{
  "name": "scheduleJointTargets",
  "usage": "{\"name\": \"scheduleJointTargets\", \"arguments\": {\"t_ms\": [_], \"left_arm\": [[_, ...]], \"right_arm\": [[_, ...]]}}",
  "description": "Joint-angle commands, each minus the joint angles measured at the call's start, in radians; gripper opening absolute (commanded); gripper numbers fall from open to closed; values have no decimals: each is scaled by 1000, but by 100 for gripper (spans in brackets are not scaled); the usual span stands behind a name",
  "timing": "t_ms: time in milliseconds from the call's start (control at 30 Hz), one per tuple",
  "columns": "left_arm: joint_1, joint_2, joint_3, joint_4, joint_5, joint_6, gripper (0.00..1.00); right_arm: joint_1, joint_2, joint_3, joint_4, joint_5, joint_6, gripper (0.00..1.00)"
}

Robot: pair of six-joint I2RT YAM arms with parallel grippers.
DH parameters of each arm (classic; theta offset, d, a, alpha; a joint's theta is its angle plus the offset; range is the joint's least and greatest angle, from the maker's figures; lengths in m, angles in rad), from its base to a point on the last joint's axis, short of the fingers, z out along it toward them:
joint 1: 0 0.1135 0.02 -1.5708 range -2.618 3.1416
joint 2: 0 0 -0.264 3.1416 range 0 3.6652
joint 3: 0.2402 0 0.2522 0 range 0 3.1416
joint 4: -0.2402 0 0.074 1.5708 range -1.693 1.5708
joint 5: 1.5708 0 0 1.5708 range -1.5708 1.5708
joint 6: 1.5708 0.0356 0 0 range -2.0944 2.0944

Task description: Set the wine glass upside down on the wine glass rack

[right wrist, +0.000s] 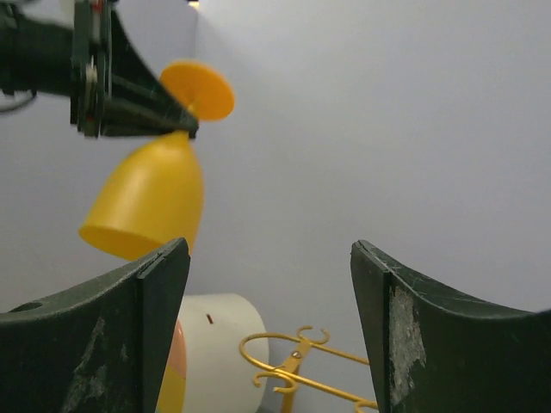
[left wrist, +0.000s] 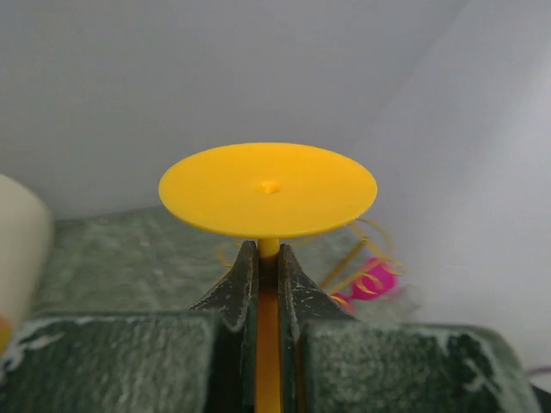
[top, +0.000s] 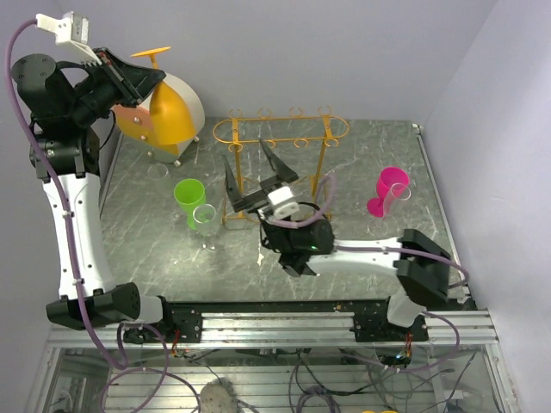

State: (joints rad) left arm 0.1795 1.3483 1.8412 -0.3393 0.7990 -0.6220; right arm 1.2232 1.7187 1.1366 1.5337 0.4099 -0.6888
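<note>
A yellow wine glass (top: 165, 110) hangs upside down, high above the table's far left corner. My left gripper (top: 145, 76) is shut on its stem (left wrist: 268, 344), just under the round foot (left wrist: 268, 189). The right wrist view shows the bowl (right wrist: 151, 202) mouth-down and tilted. The orange-gold wine glass rack (top: 284, 129) stands at the back middle, right of the glass and apart from it. My right gripper (top: 246, 151) is open and holds nothing. It points up in front of the rack (right wrist: 297, 366).
A white cylinder (right wrist: 224, 344) with orange and yellow on it stands under the held glass at the far left. A green glass (top: 188, 196) and a clear glass (top: 206, 219) stand left of the right gripper. A pink glass (top: 389, 189) is at the right.
</note>
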Motion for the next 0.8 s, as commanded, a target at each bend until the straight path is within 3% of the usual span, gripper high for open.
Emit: {"name": "scheduleJointTargets", "arguments": {"t_ms": [0,133,333,400,567,767], "left_arm": [[-2,17,63,-86,-175,314,7],[-18,2,-86,153,-239,404,7],[-183,68,-240,329,-358,690,7],[-213,100,-272,445,-331,708,7],[-223,254,-196,502,-351,757,7],[-223,359,-230,658,-263,739,7]], "right_arm": [[40,-183,-98,74,24,-35,75],[59,-343,-180,-50,38,-9,76],[61,-497,-230,-222,57,71,76],[61,-530,-242,-258,64,92,76],[61,-590,-266,-337,92,111,77],[61,-640,-316,-337,149,95,77]]}}
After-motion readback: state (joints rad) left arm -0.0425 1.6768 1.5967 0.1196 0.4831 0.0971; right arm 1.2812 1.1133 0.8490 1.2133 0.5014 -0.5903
